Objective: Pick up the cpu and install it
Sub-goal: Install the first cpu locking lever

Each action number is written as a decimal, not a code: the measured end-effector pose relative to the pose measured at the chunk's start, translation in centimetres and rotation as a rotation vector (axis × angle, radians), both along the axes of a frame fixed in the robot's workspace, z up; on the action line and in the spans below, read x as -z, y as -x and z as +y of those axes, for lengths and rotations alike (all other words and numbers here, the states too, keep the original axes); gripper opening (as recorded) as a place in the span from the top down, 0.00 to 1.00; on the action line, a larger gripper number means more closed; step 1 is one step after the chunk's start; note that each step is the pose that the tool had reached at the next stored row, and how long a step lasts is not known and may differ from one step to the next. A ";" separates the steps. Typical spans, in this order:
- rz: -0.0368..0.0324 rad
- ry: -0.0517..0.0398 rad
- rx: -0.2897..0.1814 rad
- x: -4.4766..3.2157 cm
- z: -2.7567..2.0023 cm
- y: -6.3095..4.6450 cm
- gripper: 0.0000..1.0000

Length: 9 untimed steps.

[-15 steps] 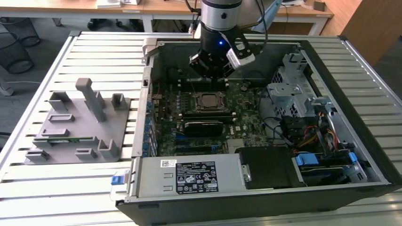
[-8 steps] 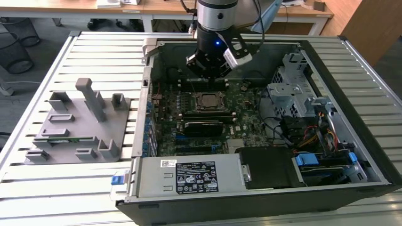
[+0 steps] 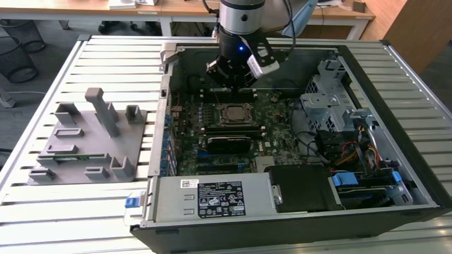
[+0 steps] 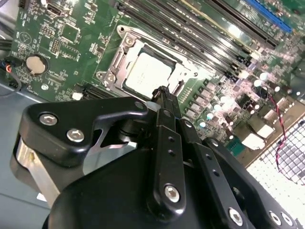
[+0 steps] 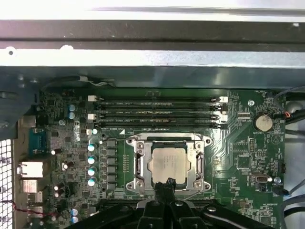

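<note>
The cpu [image 3: 234,114], a small silvery-grey square chip, lies flat inside the metal-framed socket [image 3: 220,121] on the green motherboard. In both wrist views the cpu [image 5: 167,164] [image 4: 148,75] sits seated within the metal socket frame [image 5: 139,162]. My gripper [image 3: 232,86] hangs above the board, over the cpu and its socket. Its black fingers come together to a narrow tip [image 5: 167,184] [image 4: 161,91] close to the cpu's edge. The gripper is shut with nothing between the fingers.
The open computer case [image 3: 395,127] surrounds the board with tall walls. Memory slots [image 5: 157,112] run behind the socket. A drive cage [image 3: 325,103] and cables fill the exterior view's right, a power supply [image 3: 211,198] the front. A grey parts fixture [image 3: 88,140] stands outside on the exterior view's left.
</note>
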State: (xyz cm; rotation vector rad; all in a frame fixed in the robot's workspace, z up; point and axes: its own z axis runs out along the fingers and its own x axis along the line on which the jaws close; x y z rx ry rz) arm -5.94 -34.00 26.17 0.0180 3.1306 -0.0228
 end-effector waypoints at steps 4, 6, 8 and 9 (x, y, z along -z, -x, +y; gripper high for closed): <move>0.0001 0.0000 0.003 0.02 0.01 0.9 0.89; 0.0001 -0.0001 0.003 0.03 0.01 1.5 0.89; 0.0000 -0.0001 0.004 0.04 0.01 2.1 0.89; 0.0001 0.0000 0.003 0.04 0.01 2.3 0.89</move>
